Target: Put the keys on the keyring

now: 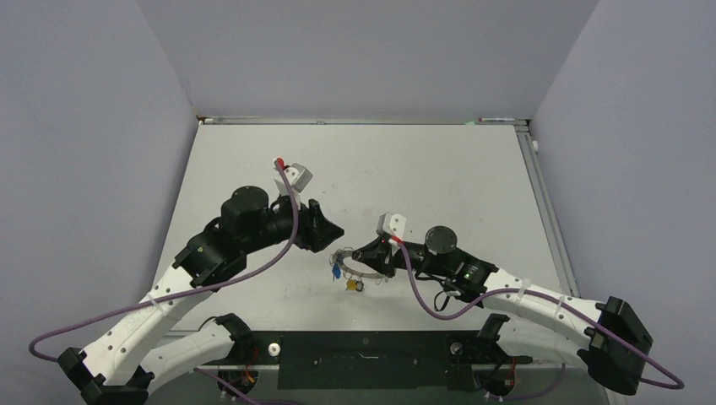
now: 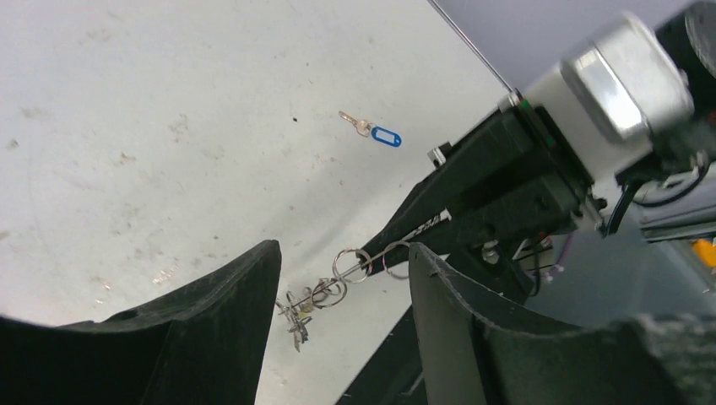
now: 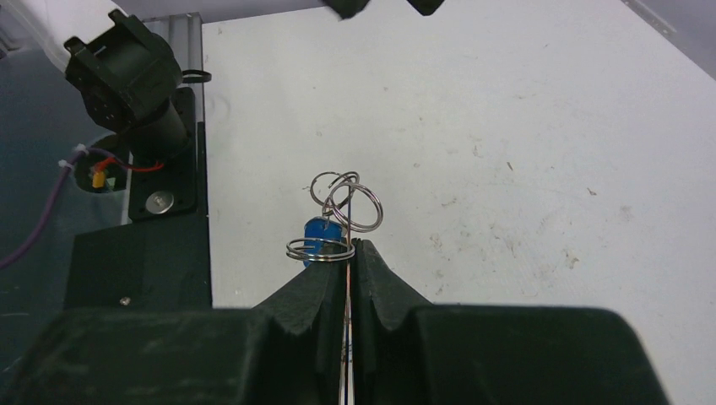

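My right gripper is shut on the thin wire of the keyring. Small split rings are threaded on the wire just past its tips, with a blue tag behind them. From above, the keyring hangs off the right gripper, with a blue tag and a yellow tag beneath it. My left gripper hovers just left of it, open and empty. In the left wrist view its jaws frame the keyring and a cluster of keys. One blue-tagged key lies loose on the table.
The white table is scuffed and walled by grey panels on three sides. A black mounting plate runs along the near edge between the arm bases. Purple cables trail from both arms.
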Action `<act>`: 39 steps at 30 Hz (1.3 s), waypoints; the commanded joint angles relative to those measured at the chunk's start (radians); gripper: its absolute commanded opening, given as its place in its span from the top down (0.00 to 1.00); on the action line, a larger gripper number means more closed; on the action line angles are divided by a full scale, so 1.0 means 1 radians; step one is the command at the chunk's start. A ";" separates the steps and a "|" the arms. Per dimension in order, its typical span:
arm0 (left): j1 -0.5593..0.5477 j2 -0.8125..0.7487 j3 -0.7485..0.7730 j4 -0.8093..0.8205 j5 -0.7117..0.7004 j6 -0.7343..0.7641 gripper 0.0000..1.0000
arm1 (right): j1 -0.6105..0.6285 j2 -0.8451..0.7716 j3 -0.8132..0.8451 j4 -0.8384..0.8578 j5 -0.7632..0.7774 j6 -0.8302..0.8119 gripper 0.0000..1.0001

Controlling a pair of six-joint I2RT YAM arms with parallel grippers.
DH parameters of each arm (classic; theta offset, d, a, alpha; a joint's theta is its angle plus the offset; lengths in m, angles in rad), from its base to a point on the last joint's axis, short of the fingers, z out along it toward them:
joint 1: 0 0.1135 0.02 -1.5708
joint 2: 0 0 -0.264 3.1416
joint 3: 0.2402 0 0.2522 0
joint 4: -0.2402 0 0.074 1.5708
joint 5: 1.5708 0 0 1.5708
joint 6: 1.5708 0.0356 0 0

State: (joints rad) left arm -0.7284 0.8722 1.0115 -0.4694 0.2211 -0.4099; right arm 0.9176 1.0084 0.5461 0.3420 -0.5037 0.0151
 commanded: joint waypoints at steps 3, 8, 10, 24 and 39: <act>-0.060 -0.124 -0.088 0.232 0.014 0.333 0.47 | -0.100 0.050 0.214 -0.212 -0.172 0.182 0.95; -0.105 -0.181 -0.189 0.373 0.110 0.458 0.53 | -0.109 0.066 0.276 -0.265 -0.169 0.277 0.95; -0.126 -0.193 -0.224 0.421 0.116 0.491 0.54 | -0.111 0.054 0.268 -0.232 -0.187 0.309 0.95; -0.140 -0.188 -0.234 0.363 0.378 0.642 0.44 | -0.113 -0.050 0.141 -0.022 -0.432 0.337 0.95; -0.140 -0.059 -0.175 0.298 0.494 0.613 0.67 | -0.108 -0.059 0.139 -0.035 -0.480 0.307 0.95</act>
State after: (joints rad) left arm -0.8646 0.7956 0.7940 -0.2005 0.6525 0.2169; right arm 0.8062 0.9829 0.6819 0.2306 -0.9482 0.3435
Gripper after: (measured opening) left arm 0.387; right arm 0.054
